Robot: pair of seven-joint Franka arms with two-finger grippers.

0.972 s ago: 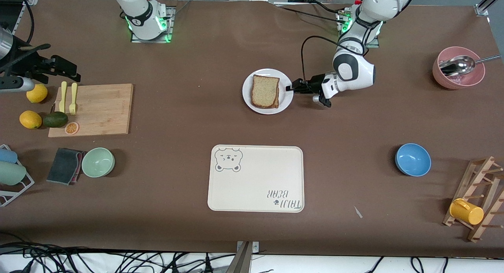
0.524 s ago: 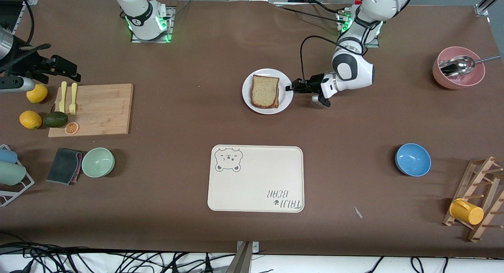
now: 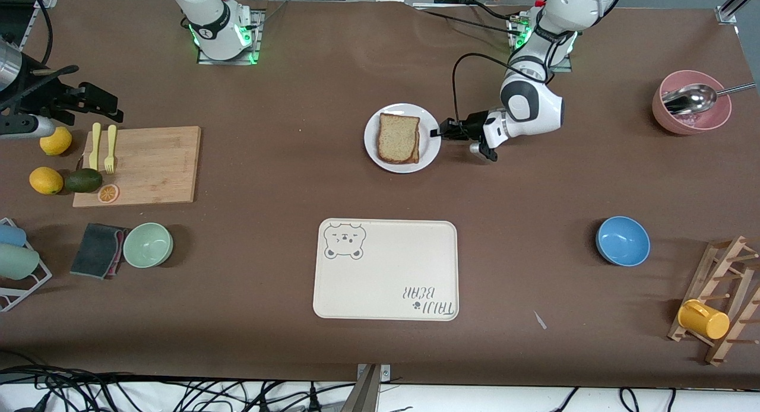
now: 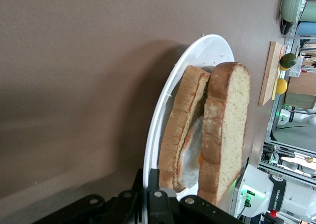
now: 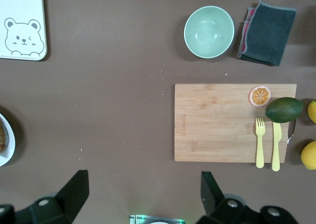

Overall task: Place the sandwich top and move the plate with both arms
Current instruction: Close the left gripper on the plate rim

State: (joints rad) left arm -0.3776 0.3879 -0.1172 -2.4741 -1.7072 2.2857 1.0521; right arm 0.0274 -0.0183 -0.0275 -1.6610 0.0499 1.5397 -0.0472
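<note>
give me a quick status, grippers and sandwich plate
Left gripper at the plate rim, toward the left arm's end. Right gripper open, waiting above the table. Sandwich top on the egg slice. Nothing blocking.

Even overhead light is falling on the brown table (image 3: 267,269), leaving only soft, short shadows beside the blue bowl (image 3: 622,240) and the green bowl (image 3: 148,244), and green indicator lamps are glowing at the arm bases along the top of the front view. Glare is showing on the metal spoon (image 3: 690,98) in the pink bowl (image 3: 690,112). In the left wrist view the bare table is smearing into soft streaks while the sandwich top (image 4: 224,135) is holding focus and shading the plate (image 4: 168,110); the right wrist view is reading sharp and evenly lit.
</note>
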